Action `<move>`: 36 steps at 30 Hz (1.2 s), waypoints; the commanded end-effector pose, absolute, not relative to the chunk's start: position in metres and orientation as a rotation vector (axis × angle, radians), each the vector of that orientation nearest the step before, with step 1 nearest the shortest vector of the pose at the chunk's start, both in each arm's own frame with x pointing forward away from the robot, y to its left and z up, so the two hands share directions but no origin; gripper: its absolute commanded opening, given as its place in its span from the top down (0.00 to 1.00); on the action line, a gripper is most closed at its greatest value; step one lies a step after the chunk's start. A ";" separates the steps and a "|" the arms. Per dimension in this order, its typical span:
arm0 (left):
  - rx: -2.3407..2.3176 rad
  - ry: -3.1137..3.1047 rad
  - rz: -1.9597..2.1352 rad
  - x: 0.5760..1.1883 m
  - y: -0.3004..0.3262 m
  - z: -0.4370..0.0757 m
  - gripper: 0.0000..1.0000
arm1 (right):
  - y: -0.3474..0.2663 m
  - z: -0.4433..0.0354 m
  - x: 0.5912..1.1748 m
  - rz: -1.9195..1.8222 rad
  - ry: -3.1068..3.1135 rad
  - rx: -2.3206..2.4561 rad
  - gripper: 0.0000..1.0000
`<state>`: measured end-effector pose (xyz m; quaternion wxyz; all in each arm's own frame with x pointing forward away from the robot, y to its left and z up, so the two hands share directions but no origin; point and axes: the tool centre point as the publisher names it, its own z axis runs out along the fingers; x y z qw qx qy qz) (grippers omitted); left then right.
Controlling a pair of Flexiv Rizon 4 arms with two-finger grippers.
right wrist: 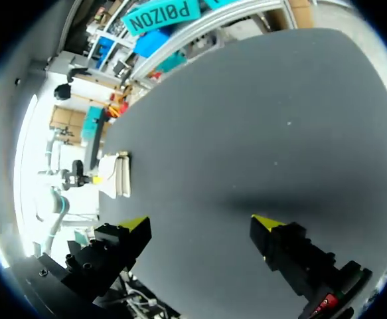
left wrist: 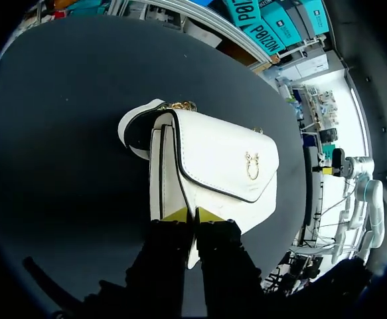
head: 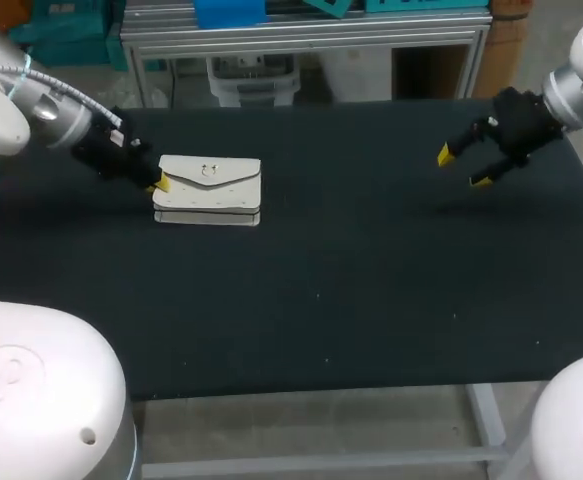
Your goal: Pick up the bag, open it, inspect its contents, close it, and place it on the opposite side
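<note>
A white bag with black trim and a small gold clasp lies flat on the left part of the black table. Its flap is down over the front. My left gripper is at the bag's left end. In the left wrist view the bag lies just ahead, and the left gripper has its yellow tips close together with the edge of the bag's body pinched between them. My right gripper hovers wide open above the table's far right, holding nothing. From the right wrist the bag is small and far ahead of the right gripper.
Bare black tabletop stretches between the bag and my right gripper. A gold chain shows at the bag's far end. Nothing else lies on the table.
</note>
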<state>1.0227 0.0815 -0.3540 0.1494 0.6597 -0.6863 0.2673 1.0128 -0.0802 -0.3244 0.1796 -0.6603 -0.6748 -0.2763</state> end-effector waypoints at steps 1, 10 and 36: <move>1.951 -1.997 0.697 1.040 0.096 -0.352 1.00 | -0.089 -0.311 1.023 -0.689 -1.948 -1.886 0.00; 2.113 -2.082 0.540 1.072 0.140 -0.359 1.00 | -0.125 -0.297 1.040 -0.513 -2.027 -2.006 0.00; 2.221 -2.094 0.515 1.091 0.191 -0.351 1.00 | -0.141 -0.297 1.055 -0.376 -2.100 -2.044 0.00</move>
